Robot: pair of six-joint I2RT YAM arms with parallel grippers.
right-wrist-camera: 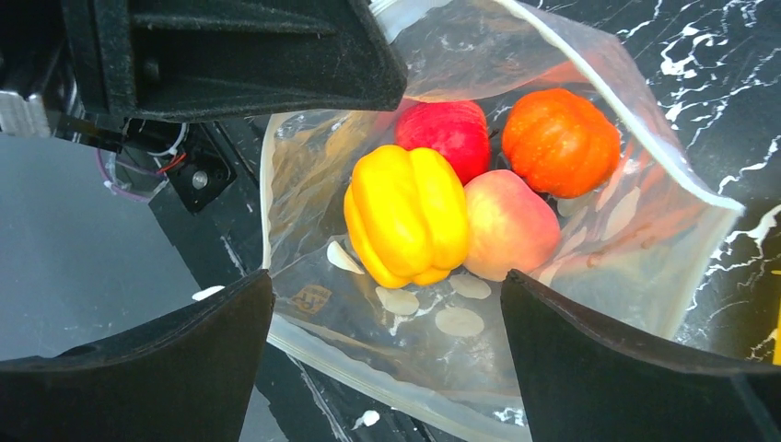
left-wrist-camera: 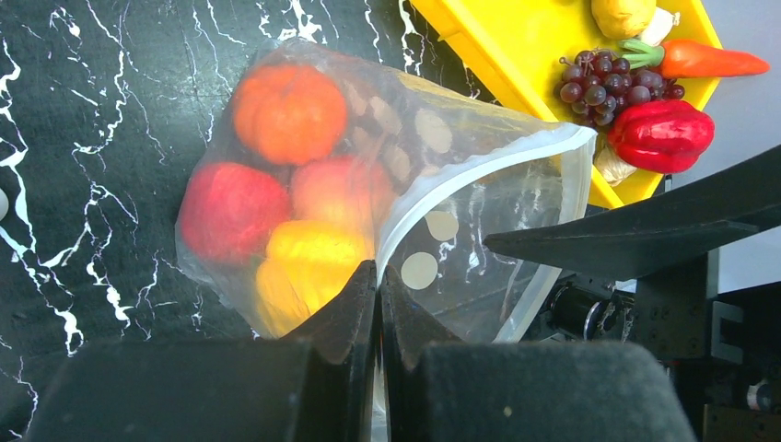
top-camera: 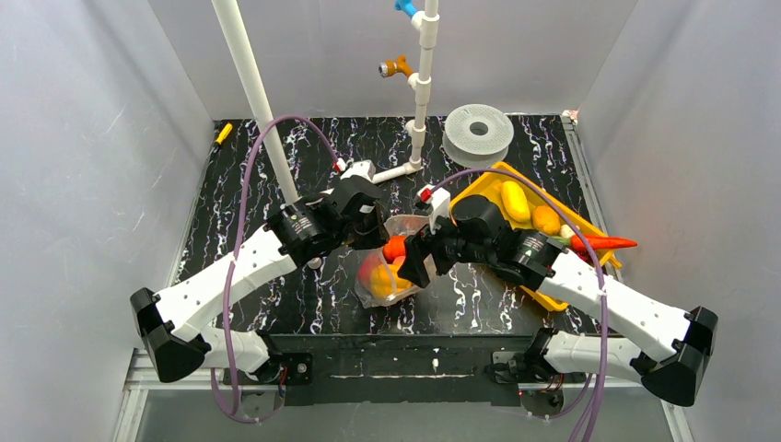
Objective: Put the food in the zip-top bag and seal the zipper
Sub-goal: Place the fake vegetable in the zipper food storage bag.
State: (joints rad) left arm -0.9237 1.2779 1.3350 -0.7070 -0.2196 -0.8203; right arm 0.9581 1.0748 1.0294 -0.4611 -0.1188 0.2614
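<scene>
The zip-top bag [top-camera: 385, 276] lies in the middle of the table, mouth open and facing the arms. Inside are a yellow pepper [right-wrist-camera: 405, 214], a red fruit [right-wrist-camera: 444, 133], an orange round fruit [right-wrist-camera: 560, 140] and a peach [right-wrist-camera: 508, 226]. My left gripper [left-wrist-camera: 378, 269] is shut on the zipper [left-wrist-camera: 479, 170] at the bag's upper lip and holds the mouth up. My right gripper [right-wrist-camera: 387, 276] is open and empty, just at the bag's mouth, with the lower lip [right-wrist-camera: 368, 357] beneath it. Purple grapes [left-wrist-camera: 603, 78], a red pepper [left-wrist-camera: 661, 133] and a carrot [left-wrist-camera: 709, 60] lie in the yellow tray [left-wrist-camera: 497, 41].
The yellow tray [top-camera: 589, 230] sits at the right, partly under my right arm, and holds yellow foods [top-camera: 516, 201]. White PVC pipes [top-camera: 422, 92] stand at the back, with a grey filament spool [top-camera: 477, 132] beside them. A small yellow item [top-camera: 224, 133] lies at the far left.
</scene>
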